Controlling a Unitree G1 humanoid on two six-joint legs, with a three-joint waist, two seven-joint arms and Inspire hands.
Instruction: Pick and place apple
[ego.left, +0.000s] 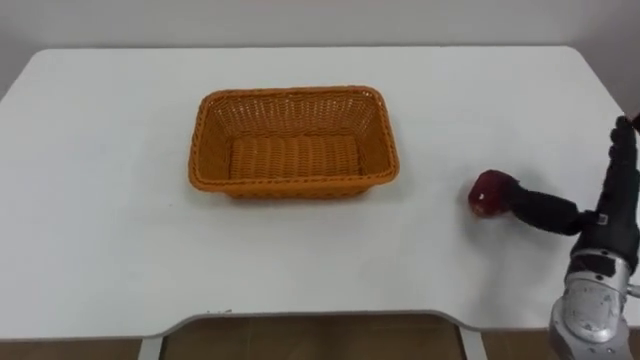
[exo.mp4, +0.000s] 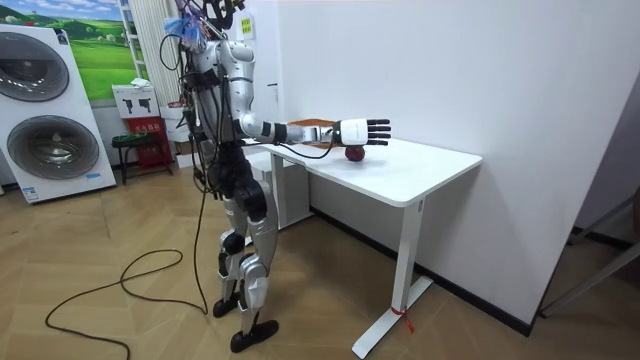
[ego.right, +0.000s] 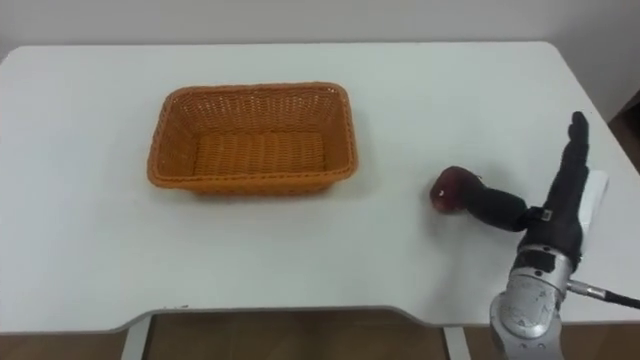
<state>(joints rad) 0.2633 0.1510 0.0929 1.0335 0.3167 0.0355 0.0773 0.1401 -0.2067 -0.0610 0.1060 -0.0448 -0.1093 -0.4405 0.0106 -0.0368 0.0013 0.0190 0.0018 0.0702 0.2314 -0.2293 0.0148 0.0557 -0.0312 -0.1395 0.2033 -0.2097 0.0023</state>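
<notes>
A dark red apple (ego.left: 487, 193) (ego.right: 451, 188) (exo.mp4: 354, 153) lies on the white table (ego.left: 100, 200), near its right edge. My right hand (ego.left: 612, 215) (ego.right: 562, 210) (exo.mp4: 362, 130) is just right of the apple and is open, its fingers pointing straight away from me. Its thumb (ego.left: 540, 208) reaches left and is above the apple. An orange wicker basket (ego.left: 290, 92) (ego.right: 250, 90) stands empty at the table's middle, well left of the apple. In the room view I stand at the table's near end with the right arm stretched out over it.
The table's front edge (ego.left: 320, 318) runs close below the hand, and its right edge (ego.left: 600, 90) is just beyond it. Two washing machines (exo.mp4: 55, 140) and a small dark green stool (exo.mp4: 140, 140) stand at the room view's left. A wall backs the table.
</notes>
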